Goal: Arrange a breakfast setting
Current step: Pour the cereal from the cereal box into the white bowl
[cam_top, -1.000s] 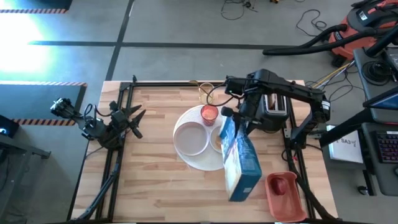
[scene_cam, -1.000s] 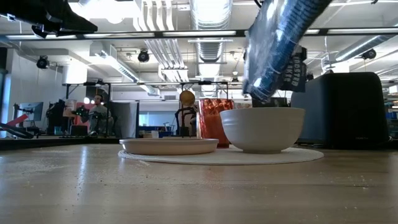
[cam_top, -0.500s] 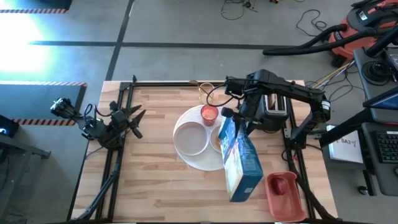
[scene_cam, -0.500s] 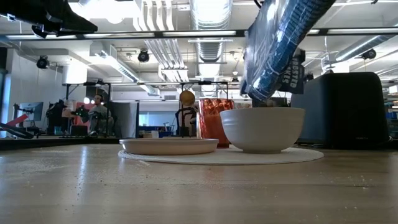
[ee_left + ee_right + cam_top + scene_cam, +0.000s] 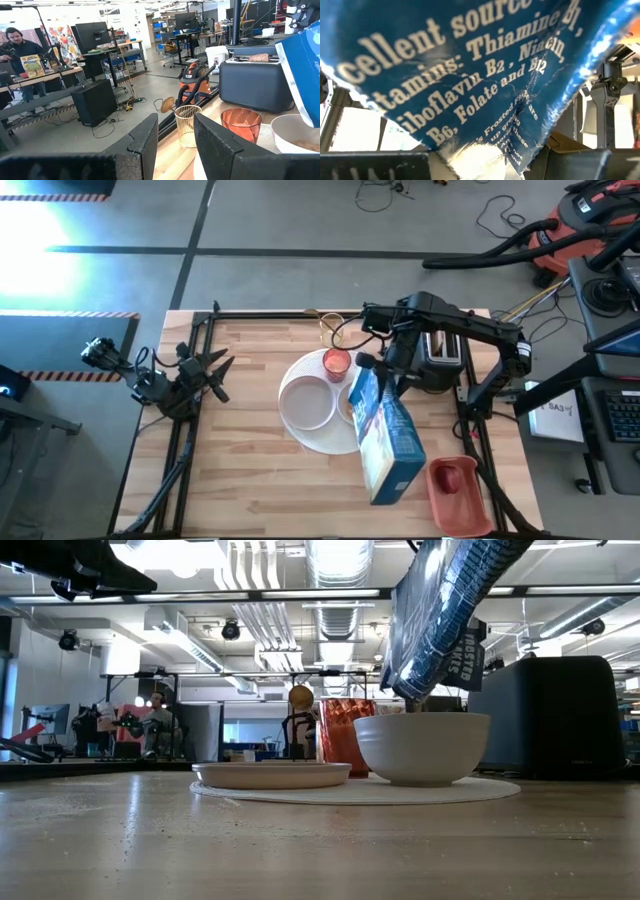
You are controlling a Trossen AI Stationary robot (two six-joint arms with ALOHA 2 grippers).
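Breakfast things sit gathered on the large round white placemat (image 5: 312, 438) at the middle of the wooden table (image 5: 260, 470). The right gripper (image 5: 392, 370) grasps a blue cereal box (image 5: 388, 435), which hangs tilted above the placemat; in the low view its lower open corner (image 5: 415, 690) points down just over the small white bowl (image 5: 422, 747). From above, the box covers that bowl partly. A shallow white dish (image 5: 307, 402) rests on the placemat's left part, and the small red cup (image 5: 336, 363) stands at the placemat's far edge. Behind the cup stands a pale wire-like holder (image 5: 187, 124) with the gold spoon (image 5: 167, 104) in it. A black toaster (image 5: 442, 355) stands near the right arm, and a red tray (image 5: 459, 492) with a small red fruit lies at the near right corner. The left gripper (image 5: 216, 372) waits at the table's left edge, its fingers (image 5: 222, 150) slightly apart and holding nothing.
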